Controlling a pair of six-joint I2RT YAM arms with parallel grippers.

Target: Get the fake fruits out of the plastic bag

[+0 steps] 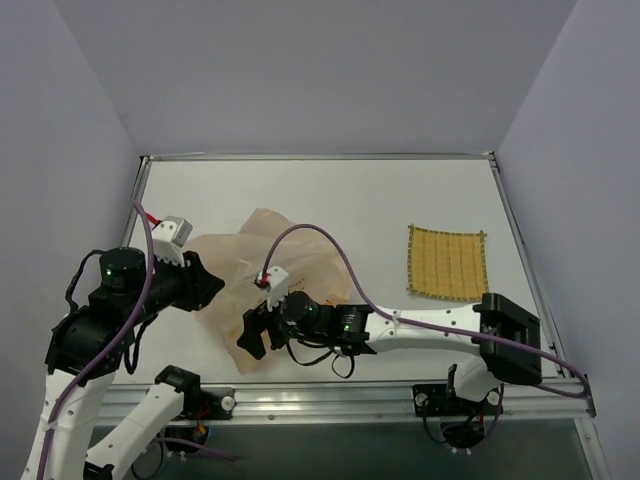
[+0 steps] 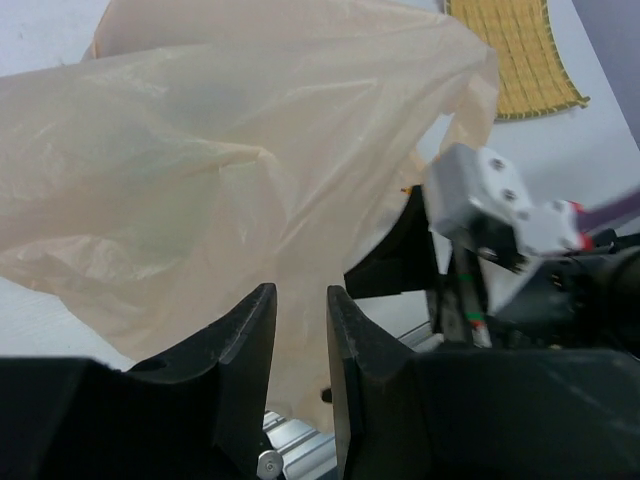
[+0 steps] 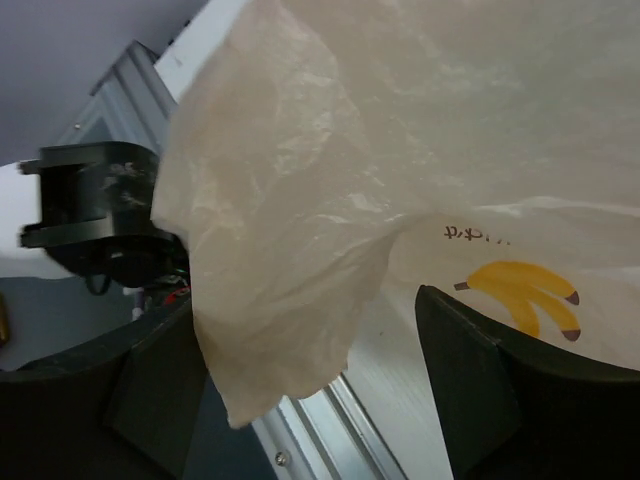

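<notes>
The plastic bag (image 1: 262, 252), thin peach-beige film, lies crumpled left of the table's middle. It fills the left wrist view (image 2: 250, 150) and the right wrist view (image 3: 400, 120), where a banana print (image 3: 520, 290) shows. The fake fruits are hidden in every view. My left gripper (image 1: 212, 283) is at the bag's left edge. Its jaws (image 2: 300, 290) stand a narrow gap apart, with bag film showing in the gap. My right gripper (image 1: 252, 335) is at the bag's near edge. It is wide open (image 3: 305, 310), and a loose flap of the bag hangs between its fingers.
A yellow woven mat (image 1: 447, 262) lies flat at the right of the table. The aluminium rail (image 1: 330, 395) of the table's near edge runs just below both grippers. The right arm's white wrist camera (image 2: 490, 195) sits close in front of my left gripper.
</notes>
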